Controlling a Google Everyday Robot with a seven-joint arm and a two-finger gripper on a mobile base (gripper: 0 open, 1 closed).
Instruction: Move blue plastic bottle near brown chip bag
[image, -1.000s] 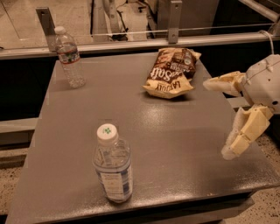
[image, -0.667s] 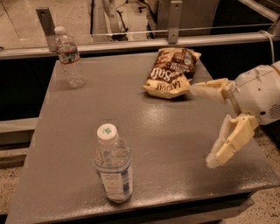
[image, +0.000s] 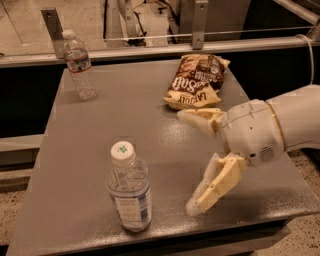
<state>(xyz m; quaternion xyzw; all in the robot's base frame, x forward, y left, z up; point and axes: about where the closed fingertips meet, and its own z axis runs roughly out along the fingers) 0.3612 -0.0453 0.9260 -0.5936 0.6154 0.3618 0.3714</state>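
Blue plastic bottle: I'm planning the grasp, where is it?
In the camera view the blue plastic bottle stands near-left on the table; the open tool hovers right of it.

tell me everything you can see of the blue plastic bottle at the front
The blue plastic bottle is stout and clear, with a white cap bearing a small green mark and a pale blue-and-white label round its middle. It stands upright, capped, near the front edge of the grey table, touching only the tabletop. The open gripper hovers to its right in the view, apart from it.
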